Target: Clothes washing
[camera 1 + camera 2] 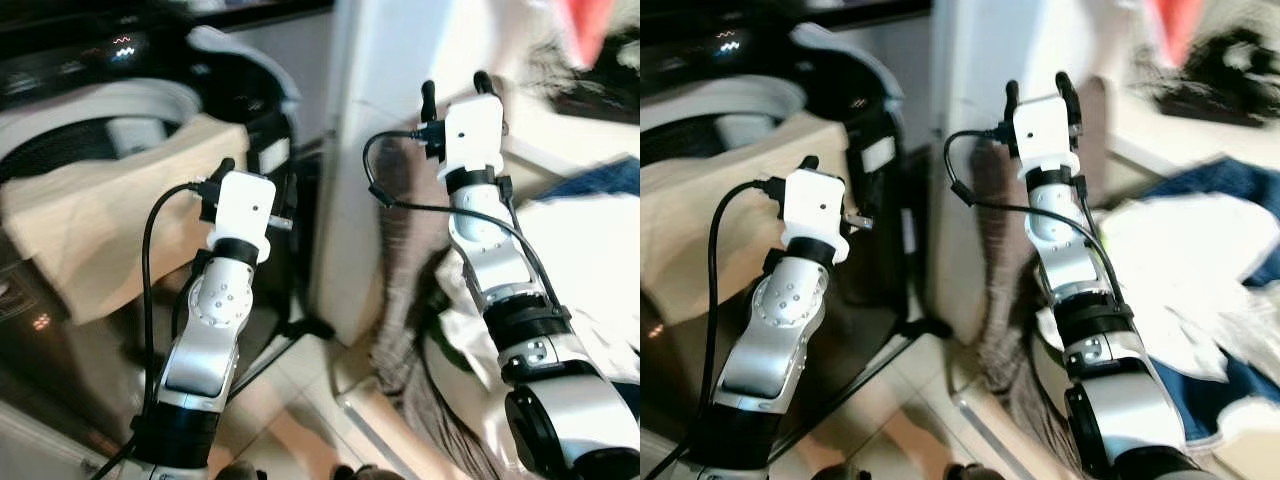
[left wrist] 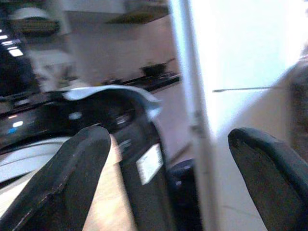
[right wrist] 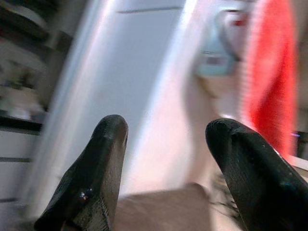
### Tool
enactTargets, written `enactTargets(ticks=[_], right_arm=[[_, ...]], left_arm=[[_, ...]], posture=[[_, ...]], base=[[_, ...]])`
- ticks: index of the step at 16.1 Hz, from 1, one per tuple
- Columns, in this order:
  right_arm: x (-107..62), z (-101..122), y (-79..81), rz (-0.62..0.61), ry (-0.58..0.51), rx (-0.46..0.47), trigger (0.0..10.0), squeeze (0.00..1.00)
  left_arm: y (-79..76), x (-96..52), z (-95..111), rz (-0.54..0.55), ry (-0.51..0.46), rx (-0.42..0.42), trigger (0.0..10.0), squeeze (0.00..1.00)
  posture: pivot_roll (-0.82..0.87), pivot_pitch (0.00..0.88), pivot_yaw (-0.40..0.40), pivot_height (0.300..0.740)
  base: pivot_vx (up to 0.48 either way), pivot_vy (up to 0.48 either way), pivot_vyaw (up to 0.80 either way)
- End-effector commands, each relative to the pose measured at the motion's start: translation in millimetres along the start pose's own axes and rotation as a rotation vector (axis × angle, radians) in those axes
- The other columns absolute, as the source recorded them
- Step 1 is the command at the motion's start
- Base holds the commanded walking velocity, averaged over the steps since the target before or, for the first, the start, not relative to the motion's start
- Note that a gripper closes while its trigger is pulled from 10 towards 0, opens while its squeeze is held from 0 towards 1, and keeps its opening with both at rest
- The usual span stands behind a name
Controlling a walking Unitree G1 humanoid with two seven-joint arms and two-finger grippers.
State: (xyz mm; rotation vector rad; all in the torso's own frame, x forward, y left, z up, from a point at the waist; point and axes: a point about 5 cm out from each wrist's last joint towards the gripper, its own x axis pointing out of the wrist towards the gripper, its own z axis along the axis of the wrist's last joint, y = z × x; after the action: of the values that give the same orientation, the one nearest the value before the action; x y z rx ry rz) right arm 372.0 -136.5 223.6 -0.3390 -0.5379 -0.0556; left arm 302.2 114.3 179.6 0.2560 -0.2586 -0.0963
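The washing machine [image 1: 95,110] was the biggest thing there, a top-loader standing ahead of the left tool [image 2: 166,178] and off to its outer side, its lid [image 1: 250,60] raised. A large beige cloth [image 1: 110,215] lay draped over the rim of the drum, half in and half hanging down the front. The left tool hovered just beside the cloth's near edge with its black fingers [image 2: 72,178] spread wide and nothing between them.

A tall white panel [image 1: 385,120], perhaps a door or cabinet side, stood between the two arms. Beyond it, on the right tool's [image 3: 166,168] outer side, a heap of laundry [image 1: 590,230] in white and dark blue lay on a surface, and a brown-grey garment [image 1: 405,300] trailed down below that tool toward the floor. The right tool was raised in the air, its fingers [image 3: 91,178] likewise apart and empty, pointing toward something red [image 3: 269,72] further off.

To my eye the loading step was in hand: one piece was partly in, the rest unwashed. The next move seemed to call for pushing the beige cloth fully into the drum, or turning to pick another item from the heap.

The machine's panel showed small lit marks [image 1: 122,45], and a pale label [image 2: 149,163] sat on its dark side; both were too blurred to read.
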Motion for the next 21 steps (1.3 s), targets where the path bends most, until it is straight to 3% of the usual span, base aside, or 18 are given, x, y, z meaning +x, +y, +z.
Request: enactTargets(ticks=[1,3,5,6,7,9,11,15,17,21], right_arm=[[1.3,-3,-5.8,-0.031,0.016,-0.001,10.0,0.00],[-0.2,-11,-9.4,-0.048,0.057,0.008,10.0,0.00],[-4.3,-32,-15.7,-0.085,0.201,0.040,10.0,0.00],[-6.7,-47,-18.5,-0.142,0.343,0.126,10.0,0.00],[-8.8,-51,-19.7,-0.148,0.370,0.105,10.0,1.00],[-21.0,-67,-21.6,-0.165,0.457,0.129,10.0,1.00],[-28.3,-76,-31.9,-0.232,0.499,0.074,10.0,1.00],[-31.3,-81,-53.3,-0.379,0.542,0.041,10.0,1.00],[-46.2,-97,-64.5,-0.435,0.662,0.038,10.0,1.00],[-60.4,-101,-87.3,-0.468,0.650,-0.062,10.0,1.00]], left_arm=[[-3.0,1.2,2,-0.023,-0.009,0.008,10.0,0.00],[-2.5,1.7,1,-0.025,-0.009,0.011,10.0,0.00],[-1.0,2.7,1,-0.025,-0.008,0.021,10.0,0.00],[-0.7,2.7,1,-0.026,-0.007,0.024,10.0,0.00],[-0.7,2.9,0,-0.027,-0.006,0.026,10.0,0.00],[-0.9,3.4,0,-0.036,-0.008,0.032,10.0,0.00],[1.3,4.9,1,-0.037,-0.013,0.038,10.0,0.00],[3.6,5.5,1,-0.034,-0.015,0.041,10.0,0.00],[2.5,5.4,1,-0.037,-0.014,0.036,10.0,0.00],[1.3,4.2,-2,-0.075,-0.005,-0.014,10.0,0.00]], posture=[[0.07,0.009,-0.023,0.740],[0.07,0.009,-0.023,0.740],[0.07,0.011,-0.020,0.740],[0.07,0.010,-0.019,0.740],[0.07,0.008,-0.018,0.740],[0.07,0.007,-0.015,0.740],[0.07,0.005,-0.014,0.740],[0.07,0.002,-0.015,0.740],[0.06,0.005,-0.019,0.740],[0.05,0.013,-0.021,0.740]], base=[[0.000,0.000,-0.68],[0.000,0.000,-0.65],[0.000,0.000,-0.62],[0.000,0.000,-0.58],[0.000,0.000,0.00],[0.000,0.000,0.00],[0.000,0.000,0.00],[0.000,0.000,0.00],[0.000,0.000,0.00],[0.000,0.000,0.00]])
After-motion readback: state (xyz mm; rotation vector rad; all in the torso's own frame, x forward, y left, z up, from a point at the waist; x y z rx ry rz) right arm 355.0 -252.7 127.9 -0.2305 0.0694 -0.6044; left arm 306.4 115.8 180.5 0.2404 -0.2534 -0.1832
